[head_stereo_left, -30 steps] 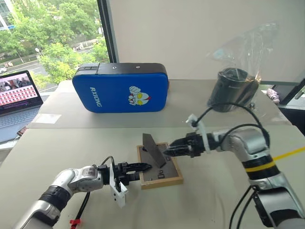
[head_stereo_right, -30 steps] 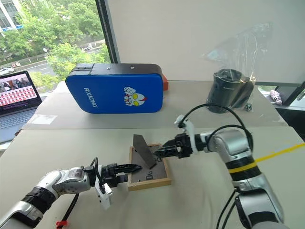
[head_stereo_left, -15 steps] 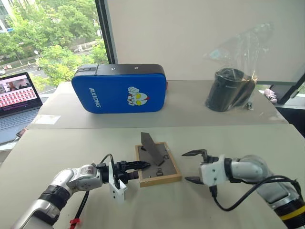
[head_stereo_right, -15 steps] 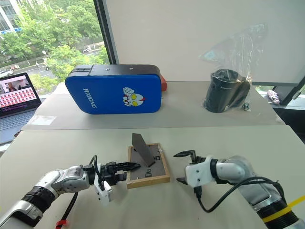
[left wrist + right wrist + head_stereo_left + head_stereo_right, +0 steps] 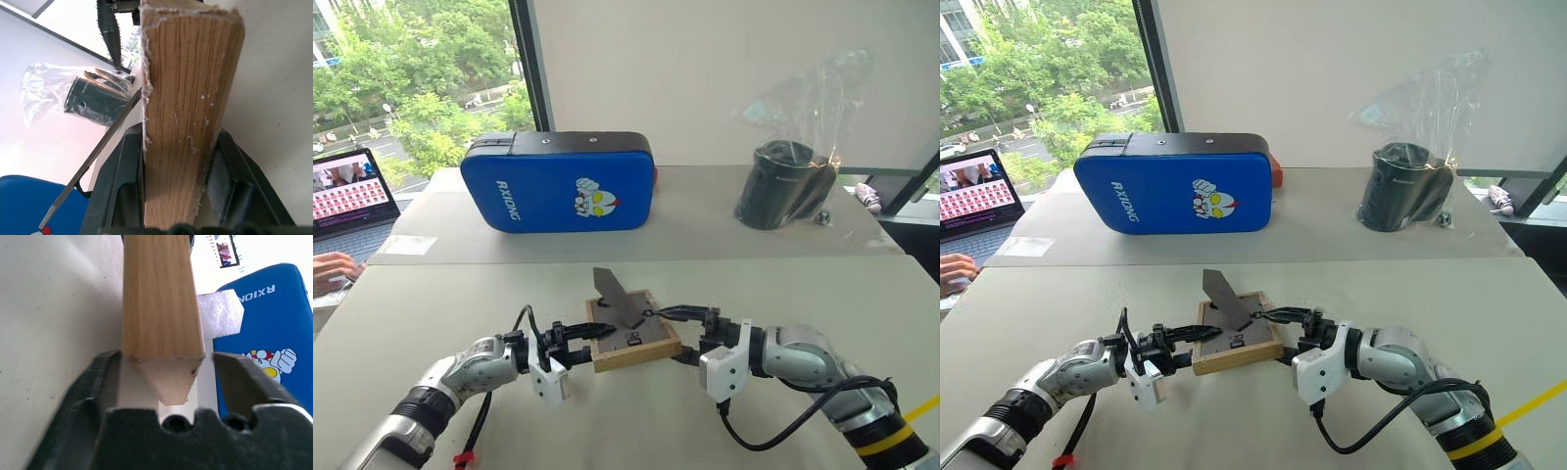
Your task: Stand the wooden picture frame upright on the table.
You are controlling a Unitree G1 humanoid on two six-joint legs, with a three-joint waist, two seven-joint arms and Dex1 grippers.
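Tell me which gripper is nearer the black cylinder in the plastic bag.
Right. The right gripper sits at the wooden picture frame's right edge, on the black cylinder's side; the left gripper clamps the frame's opposite edge, farther away.

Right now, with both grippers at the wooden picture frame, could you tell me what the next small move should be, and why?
Probably close the right gripper onto the wooden picture frame. Its fingers straddle the frame's edge with a gap on one side, while the left gripper already clamps the opposite edge. The frame lies tilted, back up, its stand folded out, just above the table.
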